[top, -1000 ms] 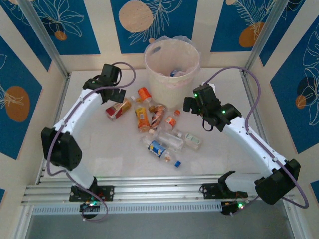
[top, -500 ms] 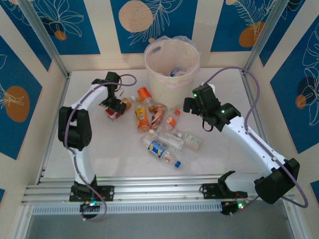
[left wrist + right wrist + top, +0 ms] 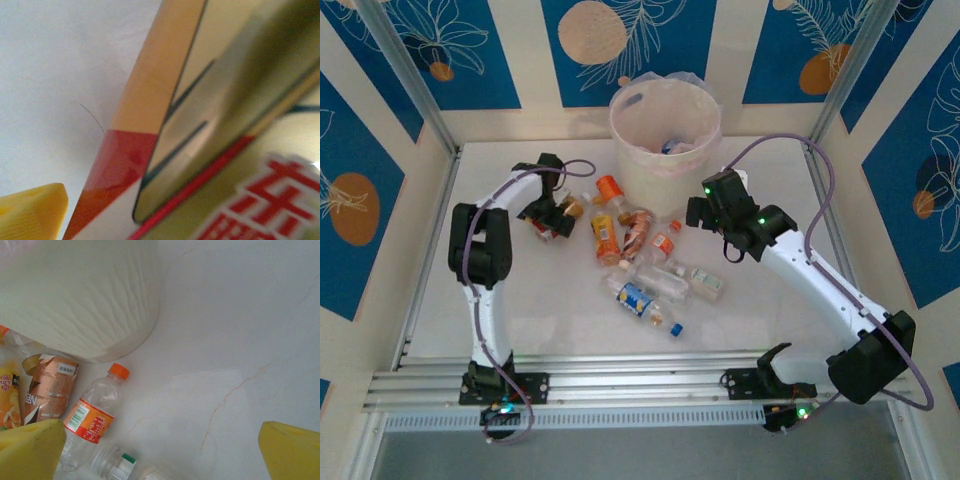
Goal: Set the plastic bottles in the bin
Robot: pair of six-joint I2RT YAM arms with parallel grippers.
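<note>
Top external view: nearest the arms' bases lie the plastic bottles (image 3: 650, 285), spread on the white bench (image 3: 540, 300) in front of the bin (image 3: 665, 165). A bit farther off, left of the bin, the left hand (image 3: 548, 208) is down at a bottle with a red label (image 3: 556, 222). Left wrist view has that bottle's label (image 3: 240, 200) very close, with one yellow finger (image 3: 30, 212) beside it. The left hand is wide; I cannot tell if it presses the bottle yet.

To do this step well, I think it should close around the middle of the bottle. It should squeeze softly so the bottle does not pop out, lift it higher than the bin's rim, and let go over the hole.

Just right of the bin's front, the right hand (image 3: 700, 212) hangs wide with nothing in it.

I count about nine bottles on the bench, at least one blue bottle (image 3: 670, 147) inside the bin, one bin and two hands.
</note>
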